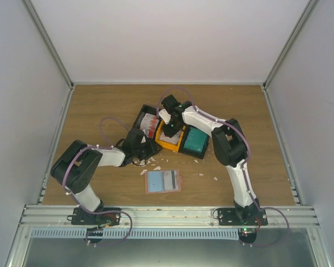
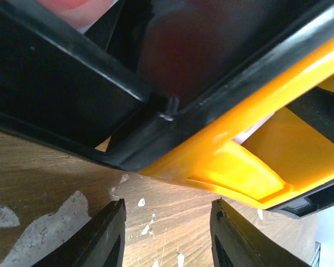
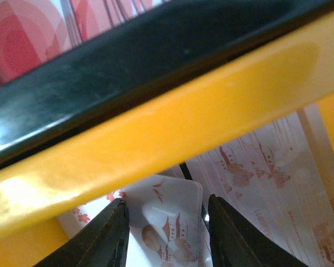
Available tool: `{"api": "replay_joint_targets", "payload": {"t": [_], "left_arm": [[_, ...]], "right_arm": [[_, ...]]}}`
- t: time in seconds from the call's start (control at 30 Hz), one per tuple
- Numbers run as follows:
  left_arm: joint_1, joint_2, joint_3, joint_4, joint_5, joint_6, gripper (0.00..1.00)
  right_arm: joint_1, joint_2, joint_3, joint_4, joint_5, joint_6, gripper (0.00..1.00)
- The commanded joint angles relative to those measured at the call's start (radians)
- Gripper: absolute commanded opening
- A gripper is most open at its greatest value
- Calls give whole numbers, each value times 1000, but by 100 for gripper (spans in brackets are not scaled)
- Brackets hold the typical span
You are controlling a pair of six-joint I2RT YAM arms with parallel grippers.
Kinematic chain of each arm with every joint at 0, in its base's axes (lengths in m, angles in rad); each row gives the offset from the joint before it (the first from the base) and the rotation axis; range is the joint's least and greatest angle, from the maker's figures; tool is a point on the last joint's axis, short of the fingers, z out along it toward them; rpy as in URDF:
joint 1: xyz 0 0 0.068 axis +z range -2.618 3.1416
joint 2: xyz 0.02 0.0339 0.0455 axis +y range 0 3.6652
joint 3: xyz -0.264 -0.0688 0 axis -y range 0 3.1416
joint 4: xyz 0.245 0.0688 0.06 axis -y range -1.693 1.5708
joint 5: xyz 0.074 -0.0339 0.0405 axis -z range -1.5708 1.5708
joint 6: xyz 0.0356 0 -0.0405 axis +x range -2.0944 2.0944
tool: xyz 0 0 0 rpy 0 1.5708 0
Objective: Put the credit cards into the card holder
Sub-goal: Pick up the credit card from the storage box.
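The salmon-pink card holder [image 1: 163,181] lies flat on the wood near the front, with a bluish card face showing on it. Credit cards sit in a black-and-orange tray [image 1: 166,146]: red-print ones [image 1: 150,123] on the left, teal ones [image 1: 197,142] on the right. My right gripper [image 1: 168,125] reaches into the orange middle compartment. In the right wrist view it [image 3: 166,231] stands open astride a white red-print card [image 3: 167,217], with a thin gap at the right finger. My left gripper [image 2: 167,225] is open and holds nothing, low over the wood at the tray's near-left edge [image 2: 222,167].
White paper scraps [image 1: 154,164] lie scattered on the wood between the tray and the card holder, some right under the left fingers [image 2: 44,233]. Grey walls close in the table on three sides.
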Motion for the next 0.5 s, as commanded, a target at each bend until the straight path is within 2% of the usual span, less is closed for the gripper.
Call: {"api": "replay_joint_targets", "payload": {"t": [0.0, 0.47], "left_arm": [[9, 35, 22, 72, 16, 22, 44], [26, 70, 44, 68, 27, 39, 42]], "right_arm": [[-7, 22, 22, -7, -41, -2, 38], [-8, -46, -9, -6, -112, 4, 9]]}}
